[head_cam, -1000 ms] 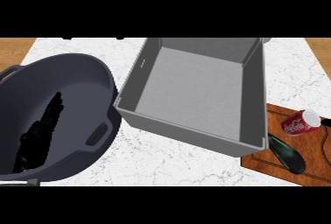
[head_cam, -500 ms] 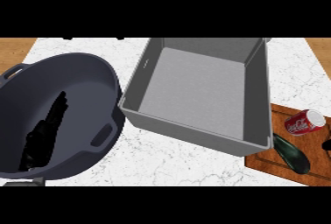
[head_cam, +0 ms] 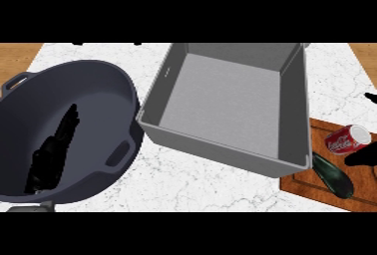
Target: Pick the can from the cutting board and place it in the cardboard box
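- Nearest, at the lower left, a black hand (head_cam: 52, 154) is seen over a large dark pot (head_cam: 95, 94); it is taken as the left hand, and whether its fingers are straight or curled cannot be told. Nothing is seen to be held by it.
- Low at the right, a dark green vegetable (head_cam: 333, 174) lies on the cutting board (head_cam: 309, 187), just beside the can (head_cam: 347, 139); it could be knocked during a grasp.
- Slightly further, the can stands upright, so it may be tipped over if touched from one side only.
- Beside it, a black shape at the right edge is probably the right hand (head_cam: 365, 156); its state cannot be told, and contact with the can is not shown.
- Furthest, the box (head_cam: 221, 144) has high walls, against which the can could be struck.
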Controlling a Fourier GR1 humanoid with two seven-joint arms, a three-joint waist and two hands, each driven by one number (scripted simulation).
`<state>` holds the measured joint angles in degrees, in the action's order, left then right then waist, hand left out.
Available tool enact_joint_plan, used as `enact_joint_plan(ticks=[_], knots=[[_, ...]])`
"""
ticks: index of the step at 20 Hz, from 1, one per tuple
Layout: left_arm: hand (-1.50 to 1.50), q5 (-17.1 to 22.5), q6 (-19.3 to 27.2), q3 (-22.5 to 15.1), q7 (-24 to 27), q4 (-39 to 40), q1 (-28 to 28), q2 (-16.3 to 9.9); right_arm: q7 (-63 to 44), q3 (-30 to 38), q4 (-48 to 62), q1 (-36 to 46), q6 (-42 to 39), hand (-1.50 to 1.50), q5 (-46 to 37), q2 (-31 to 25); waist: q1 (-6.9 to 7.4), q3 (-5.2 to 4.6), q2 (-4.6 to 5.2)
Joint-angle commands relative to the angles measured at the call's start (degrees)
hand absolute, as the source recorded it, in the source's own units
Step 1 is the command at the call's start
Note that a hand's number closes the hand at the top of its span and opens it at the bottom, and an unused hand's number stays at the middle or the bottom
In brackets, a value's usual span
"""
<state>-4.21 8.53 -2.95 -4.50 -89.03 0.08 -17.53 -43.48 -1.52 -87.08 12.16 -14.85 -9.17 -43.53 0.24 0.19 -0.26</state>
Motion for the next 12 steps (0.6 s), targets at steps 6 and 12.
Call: enact_joint_plan(ticks=[6,12], knots=[[0.0,-3.23,-0.42,-0.13,-1.67,-1.21,1.88,3.14,0.3,0.84,1.1,-3.15,-0.75,-1.5,-6.77,5.17,-0.16,-0.19,0.21],[0.0,-1.77,-4.02,5.55,0.2,3.05,-1.6,1.83,1.04,3.11,3.65,-0.76,-4.06,-1.5,-10.18,7.31,-0.13,-0.2,0.27]])
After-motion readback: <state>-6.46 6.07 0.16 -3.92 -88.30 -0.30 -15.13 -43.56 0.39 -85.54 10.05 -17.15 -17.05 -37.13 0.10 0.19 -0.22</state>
